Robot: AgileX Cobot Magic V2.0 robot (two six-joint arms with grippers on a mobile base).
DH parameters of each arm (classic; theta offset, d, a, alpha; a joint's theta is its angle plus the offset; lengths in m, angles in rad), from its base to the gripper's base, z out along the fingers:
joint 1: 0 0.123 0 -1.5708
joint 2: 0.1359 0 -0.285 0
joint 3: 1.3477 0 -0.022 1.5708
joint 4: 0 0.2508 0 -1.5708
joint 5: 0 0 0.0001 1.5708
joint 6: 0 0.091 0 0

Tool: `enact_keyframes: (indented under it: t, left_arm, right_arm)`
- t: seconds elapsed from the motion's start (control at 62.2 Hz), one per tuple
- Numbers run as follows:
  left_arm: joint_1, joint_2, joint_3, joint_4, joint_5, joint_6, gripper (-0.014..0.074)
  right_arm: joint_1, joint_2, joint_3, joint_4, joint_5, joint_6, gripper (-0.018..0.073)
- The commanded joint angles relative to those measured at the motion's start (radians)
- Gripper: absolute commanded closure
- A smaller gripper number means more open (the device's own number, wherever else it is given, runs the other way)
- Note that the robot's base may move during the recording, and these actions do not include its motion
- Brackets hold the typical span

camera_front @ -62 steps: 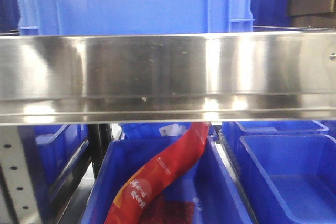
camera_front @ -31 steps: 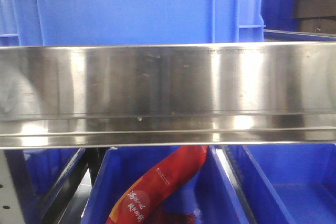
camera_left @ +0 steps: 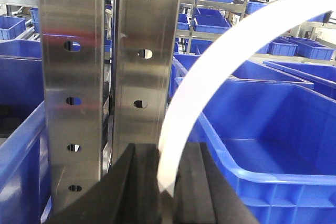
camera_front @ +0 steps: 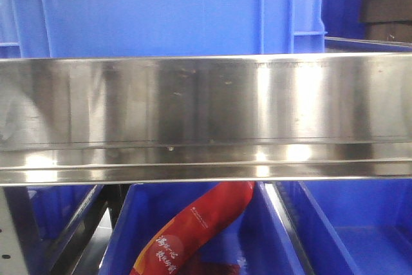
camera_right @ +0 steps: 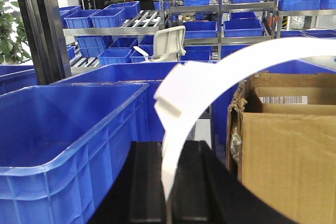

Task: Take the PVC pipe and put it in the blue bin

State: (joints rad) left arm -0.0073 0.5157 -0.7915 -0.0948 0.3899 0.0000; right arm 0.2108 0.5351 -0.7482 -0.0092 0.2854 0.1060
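Observation:
The PVC pipe is a white bent strip. In the left wrist view my left gripper (camera_left: 167, 182) is shut on one end of the pipe (camera_left: 210, 72), which arcs up and right above a blue bin (camera_left: 273, 171). In the right wrist view my right gripper (camera_right: 167, 182) is shut on the other end of the pipe (camera_right: 210, 85), which arcs up and right, with a blue bin (camera_right: 58, 145) at the left. Neither gripper nor the pipe shows in the front view.
A steel shelf rail (camera_front: 206, 117) fills the front view, with a blue crate (camera_front: 167, 11) above and bins holding a red bag (camera_front: 193, 223) below. Perforated steel uprights (camera_left: 100, 77) stand close by the left gripper. A cardboard box (camera_right: 289, 145) stands right of the right gripper.
The front view has shifted: the steel rail sits lower in the frame and the crate above shows more. Over the last half second it has barely changed.

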Motion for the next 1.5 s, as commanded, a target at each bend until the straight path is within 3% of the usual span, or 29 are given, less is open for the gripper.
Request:
enact_keyframes:
  t: [0.0, 0.29, 0.756, 0.901, 1.03, 1.126, 1.239, 1.319, 1.48]
  left_arm:
    - [0.002, -0.004, 0.000, -0.009, -0.031, 0.000, 0.0707]
    - [0.002, -0.004, 0.000, -0.009, -0.186, 0.000, 0.0707]
    - [0.002, -0.004, 0.000, -0.009, -0.187, 0.000, 0.0707]
    - [0.002, 0.015, -0.003, -0.055, -0.148, 0.000, 0.0707]
    - [0.001, 0.057, -0.067, -0.126, -0.036, 0.014, 0.0707]
    - [0.001, 0.104, -0.130, -0.145, 0.046, 0.080, 0.0707]
    - [-0.009, 0.155, -0.183, -0.239, 0.107, 0.170, 0.0707]
    - [-0.046, 0.185, -0.211, -0.314, 0.112, 0.213, 0.0707]
    - [-0.160, 0.242, -0.261, -0.326, 0.113, 0.216, 0.0707]
  right_arm:
    - [0.001, -0.003, 0.002, -0.007, -0.025, -0.003, 0.0720]
    - [0.001, -0.003, 0.002, -0.009, -0.241, -0.003, 0.0720]
    - [0.001, 0.001, 0.002, -0.009, -0.285, -0.003, 0.0720]
    - [0.005, 0.052, 0.002, -0.007, -0.200, -0.003, 0.0720]
    - [0.079, 0.120, -0.050, 0.035, -0.186, -0.003, 0.0720]
    - [0.172, 0.185, -0.101, 0.019, -0.186, -0.003, 0.0720]
    - [0.288, 0.281, -0.150, 0.001, -0.186, -0.003, 0.0720]
    - [0.362, 0.353, -0.184, 0.001, -0.188, -0.003, 0.0720]
    - [0.457, 0.481, -0.270, 0.001, -0.186, -0.003, 0.0720]
